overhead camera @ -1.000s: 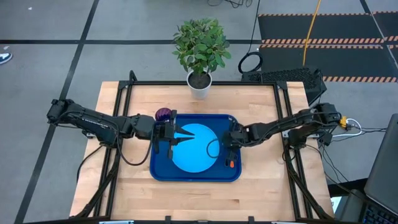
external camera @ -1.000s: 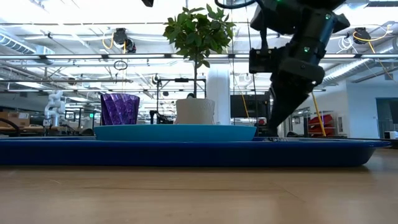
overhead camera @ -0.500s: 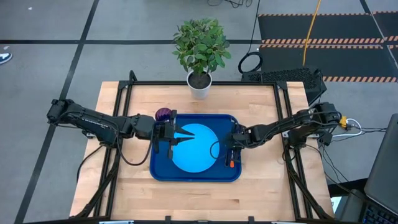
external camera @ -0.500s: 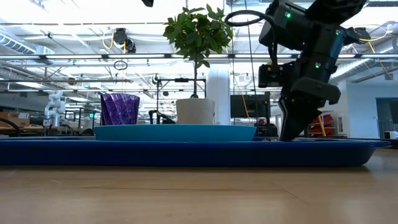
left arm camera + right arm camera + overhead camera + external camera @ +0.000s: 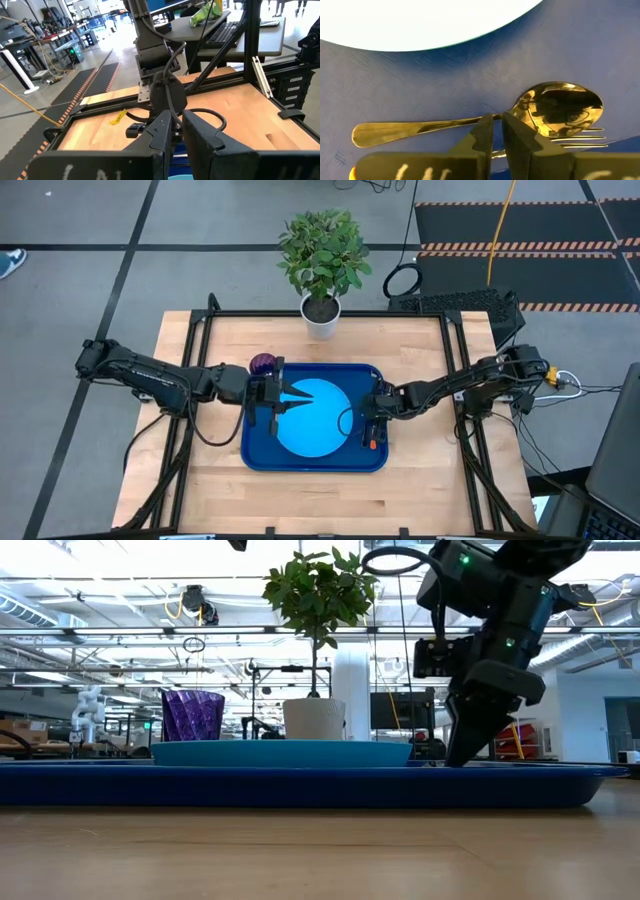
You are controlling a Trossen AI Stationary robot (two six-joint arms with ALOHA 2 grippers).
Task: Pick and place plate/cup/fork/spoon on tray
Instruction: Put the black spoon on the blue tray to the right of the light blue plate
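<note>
The right hand [image 5: 497, 131] hangs nearly shut and empty just above the spoon [image 5: 485, 117] and fork [image 5: 580, 140] on the tray [image 5: 262, 455] beside the plate [image 5: 312, 417] (cup [image 5: 263, 363] still on the table); lift straight up, left hand [image 5: 290, 395] nearly closed

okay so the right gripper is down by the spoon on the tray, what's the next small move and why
Probably lift the right gripper straight up and clear. The spoon lies flat on the tray beside the plate, with the fork tines right next to it, and the gripper's nearly closed fingers hold nothing. The left gripper waits over the plate.
</note>
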